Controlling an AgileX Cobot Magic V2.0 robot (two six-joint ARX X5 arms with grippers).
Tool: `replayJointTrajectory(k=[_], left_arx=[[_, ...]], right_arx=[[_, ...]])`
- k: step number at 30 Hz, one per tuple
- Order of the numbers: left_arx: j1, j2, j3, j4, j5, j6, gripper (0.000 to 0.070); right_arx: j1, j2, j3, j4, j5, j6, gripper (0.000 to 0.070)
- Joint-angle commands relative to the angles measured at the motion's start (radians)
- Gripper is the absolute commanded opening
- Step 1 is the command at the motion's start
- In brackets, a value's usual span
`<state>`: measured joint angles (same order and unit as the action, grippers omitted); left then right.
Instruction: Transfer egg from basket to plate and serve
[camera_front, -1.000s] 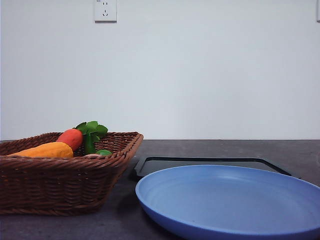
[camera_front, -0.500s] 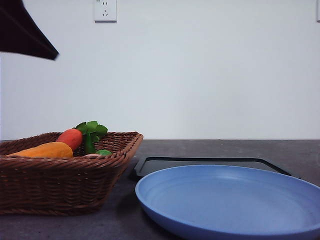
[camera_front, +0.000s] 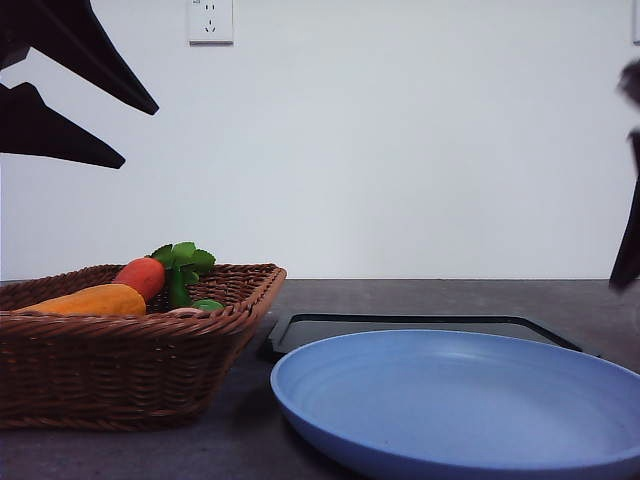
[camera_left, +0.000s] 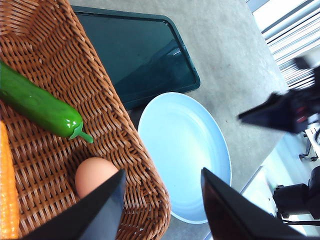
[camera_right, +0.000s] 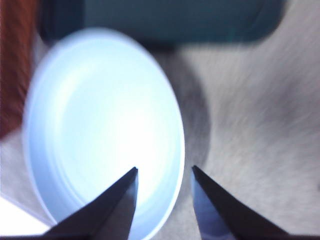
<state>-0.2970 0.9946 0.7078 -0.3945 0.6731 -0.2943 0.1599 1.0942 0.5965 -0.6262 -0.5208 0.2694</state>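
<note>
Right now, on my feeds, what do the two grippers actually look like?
The left gripper has two flat, dark, glossy fingers tapering to points; in the front view they read as black wedges. The right gripper has matching dark pointed fingers, motion-blurred.

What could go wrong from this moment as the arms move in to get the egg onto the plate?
1. The egg lies close against the basket wall near a corner, so one finger of the open left gripper may catch the wicker.
2. A green vegetable lies nearby and could get bumped.
3. The right gripper hovers open over the plate rim; descending carelessly might tip it.
</note>
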Motion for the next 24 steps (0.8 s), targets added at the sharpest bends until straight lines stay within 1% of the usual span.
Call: replayJointTrajectory(k=[1,7,14,16,20,22,24], left_arx=[[-0.005,0.007,0.013,0.005,0.007,0.013,0.0316],[-0.005,0.007,0.013,0.003,0.007,0.013,0.0316],[-0.005,0.007,0.013,-0.002,0.007,0.014,0.0316],[-0.005,0.007,0.013,-0.002,0.007,0.014,0.0316],[-0.005,0.007,0.013,-0.002,0.007,0.014,0.0316],[-0.005,0.007,0.013,-0.002,0.007,0.014,0.0323],[-0.005,0.007,0.013,-0.002,0.007,0.013,0.0357]], right_arx=[[0.016,0.041,-0.003,0.026,-0.001,-0.008,0.0217],[0.045,0.166,-0.005,0.099,-0.007,-0.008,0.0217],[0.068,0.255,-0.005,0.155,-0.010,-0.007,0.0210],[0.069,0.263,-0.005,0.166,-0.012,-0.007,0.0154],[0.069,0.267,-0.005,0.174,-0.007,-0.007,0.0011],[0.069,0.266,-0.005,0.177,-0.006,-0.004,0.0000],[0.067,0.264,-0.005,0.175,-0.006,0.004,0.0000]])
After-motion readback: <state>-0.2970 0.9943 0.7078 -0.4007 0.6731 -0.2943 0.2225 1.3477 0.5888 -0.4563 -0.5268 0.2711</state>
